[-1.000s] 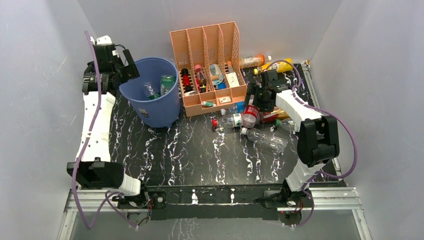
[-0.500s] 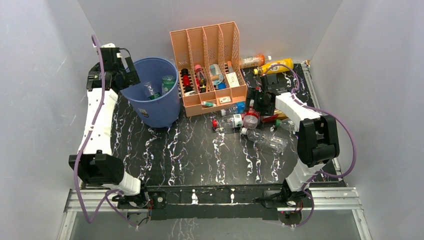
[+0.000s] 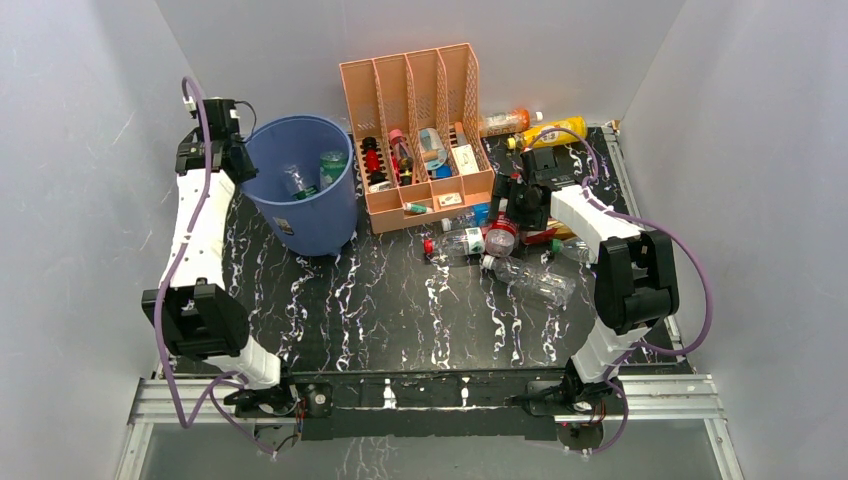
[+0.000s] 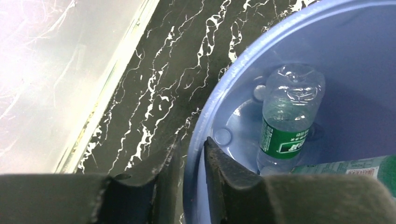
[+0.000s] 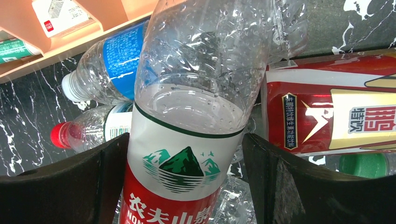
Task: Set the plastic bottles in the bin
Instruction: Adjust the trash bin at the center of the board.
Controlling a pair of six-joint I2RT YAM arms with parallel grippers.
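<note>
The blue bin [image 3: 300,215] stands at the back left with two green-labelled plastic bottles [image 3: 297,180] [image 3: 333,163] inside. My left gripper [image 3: 237,160] is shut on the bin's left rim [image 4: 219,88], one finger inside the wall and one outside. A green-labelled bottle [image 4: 286,126] lies on the bin floor just beyond it. My right gripper [image 3: 503,215] is open, its fingers on either side of a clear bottle with a red and white label [image 5: 196,70]. The left finger touches the label and the right finger stands just off it.
A blue-labelled bottle [image 5: 112,60], a red-capped bottle [image 5: 93,130] and a red-labelled one [image 5: 327,112] crowd the straddled bottle. A clear bottle [image 3: 530,280] lies nearer. Orange [image 3: 505,121] and yellow [image 3: 555,131] bottles lie at the back, to the right of the peach rack [image 3: 415,90].
My left gripper has moved left from over the bin to its left rim and shut on it. The right gripper has stayed open around the red-and-white bottle, hardly moving.
</note>
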